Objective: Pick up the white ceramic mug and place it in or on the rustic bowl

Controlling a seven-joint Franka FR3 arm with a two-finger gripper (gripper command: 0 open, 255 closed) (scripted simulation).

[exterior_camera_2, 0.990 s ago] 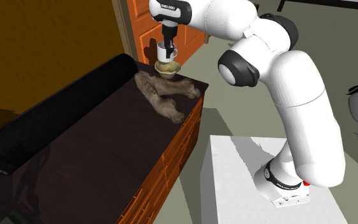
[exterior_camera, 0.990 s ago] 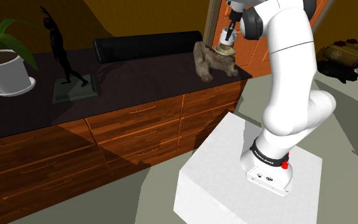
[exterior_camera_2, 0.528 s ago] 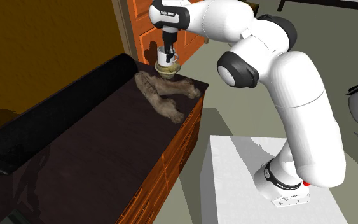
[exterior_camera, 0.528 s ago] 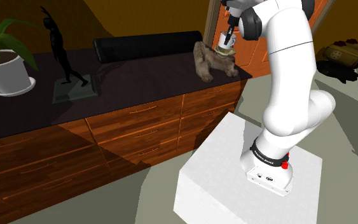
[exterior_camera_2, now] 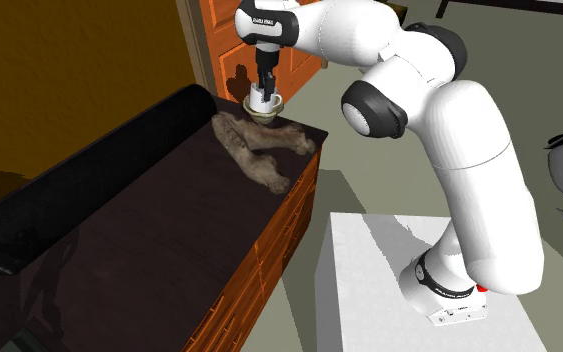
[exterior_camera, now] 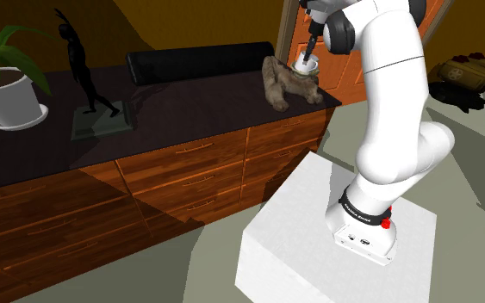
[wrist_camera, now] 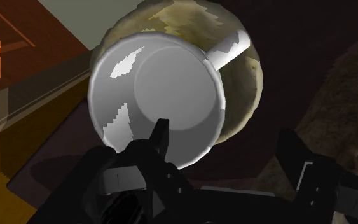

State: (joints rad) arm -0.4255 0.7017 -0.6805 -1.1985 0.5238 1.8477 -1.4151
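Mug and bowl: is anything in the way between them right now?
Nothing visible does. The mug sits in the bowl, whose rim shows around it. The gripper is open, one finger inside the mug, the other outside. The brown furry object lies beside the bowl, not between them.

Long reddish-brown wooden dresser [exterior_camera: 199, 176] with a dark glossy top runs along the ochre wall [exterior_camera_2: 69, 80]; orange panelled door [exterior_camera_2: 219, 45] just past its end; grey-green floor [exterior_camera: 146, 271] below.

Dim renders, hard-edged shadows, blocky glare.
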